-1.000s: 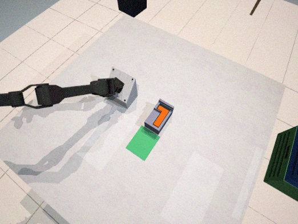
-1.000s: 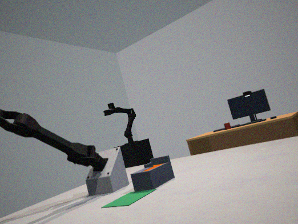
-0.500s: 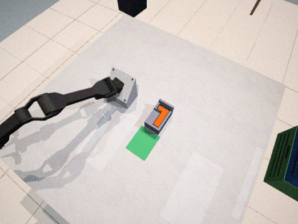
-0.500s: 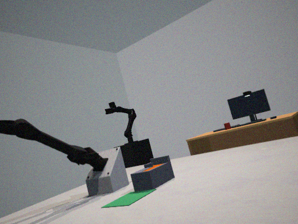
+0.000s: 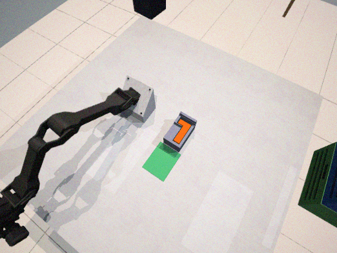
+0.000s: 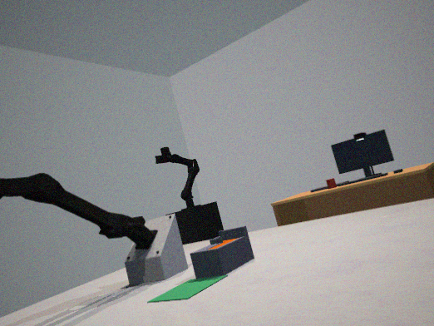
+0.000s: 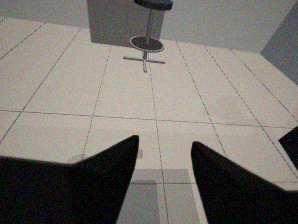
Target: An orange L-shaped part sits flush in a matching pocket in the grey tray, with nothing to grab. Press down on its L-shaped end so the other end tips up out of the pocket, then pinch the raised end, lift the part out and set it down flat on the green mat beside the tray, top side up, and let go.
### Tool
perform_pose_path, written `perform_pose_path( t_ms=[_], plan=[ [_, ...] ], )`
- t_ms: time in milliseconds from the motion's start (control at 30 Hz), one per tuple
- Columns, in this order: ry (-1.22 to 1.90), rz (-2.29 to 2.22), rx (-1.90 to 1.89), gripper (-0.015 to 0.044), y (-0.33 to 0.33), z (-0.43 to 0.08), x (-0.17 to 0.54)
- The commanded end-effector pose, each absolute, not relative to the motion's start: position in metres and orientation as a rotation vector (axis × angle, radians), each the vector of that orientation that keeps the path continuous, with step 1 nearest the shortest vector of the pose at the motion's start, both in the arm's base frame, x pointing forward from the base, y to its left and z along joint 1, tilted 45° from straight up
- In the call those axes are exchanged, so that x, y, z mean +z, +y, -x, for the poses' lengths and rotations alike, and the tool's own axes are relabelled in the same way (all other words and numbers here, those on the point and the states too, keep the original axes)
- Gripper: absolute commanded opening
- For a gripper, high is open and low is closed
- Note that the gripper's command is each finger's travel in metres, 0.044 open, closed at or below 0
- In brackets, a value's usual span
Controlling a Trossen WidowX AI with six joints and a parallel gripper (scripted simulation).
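Orange L-shaped part [image 5: 182,131] [image 6: 224,242] seated in pocket of grey tray [image 5: 171,135] [image 6: 222,259], top face showing, green mat [image 5: 162,162] [image 6: 188,289] right by the tray's end. Black arm [image 5: 93,112] [image 6: 83,208] reaches from its grey slanted base [image 5: 148,100] [image 6: 172,249] away from the tray. Gripper [image 7: 165,144] well apart from part, jaws partly spread with a gap between, nothing pinched, floor tiles [image 7: 120,95] and a stool [image 7: 149,25] beyond in wrist view.

A computer monitor [image 6: 362,152] stands on a wooden desk [image 6: 353,201], with a red mug [image 6: 331,183] near it. Behind, a second black arm [image 6: 190,179] rises from a black box-shaped pedestal [image 6: 201,224]. A round-seated stool [image 7: 149,27] with a ring footrest stands on the tiled floor [image 7: 125,95] [image 5: 258,35]. A green slatted crate [image 5: 317,181] sits at the top view's right edge.
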State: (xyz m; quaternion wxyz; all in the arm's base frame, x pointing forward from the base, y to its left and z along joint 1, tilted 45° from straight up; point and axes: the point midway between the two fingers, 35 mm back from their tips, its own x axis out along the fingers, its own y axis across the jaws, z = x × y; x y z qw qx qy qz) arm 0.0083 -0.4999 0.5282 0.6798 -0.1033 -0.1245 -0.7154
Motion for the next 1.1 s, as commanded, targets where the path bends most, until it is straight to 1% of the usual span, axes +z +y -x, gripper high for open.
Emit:
perform_pose_path(
  t_ms=[0, 233, 400, 667, 867, 1067],
  plan=[
    [-0.214, 0.13, -1.485, 0.018, -0.504, -0.078, 0.499],
    [-0.132, 0.002, -1.327, 0.018, -0.488, -0.177, 0.463],
    [-0.073, -0.118, -1.216, 0.018, -0.465, -0.242, 0.431],
    [0.091, -0.23, -1.034, 0.018, -0.399, -0.333, 0.374],
    [0.255, -0.296, -0.919, 0.018, -0.345, -0.388, 0.32],
    [0.428, -0.333, -0.833, 0.018, -0.288, -0.426, 0.266]
  ],
)
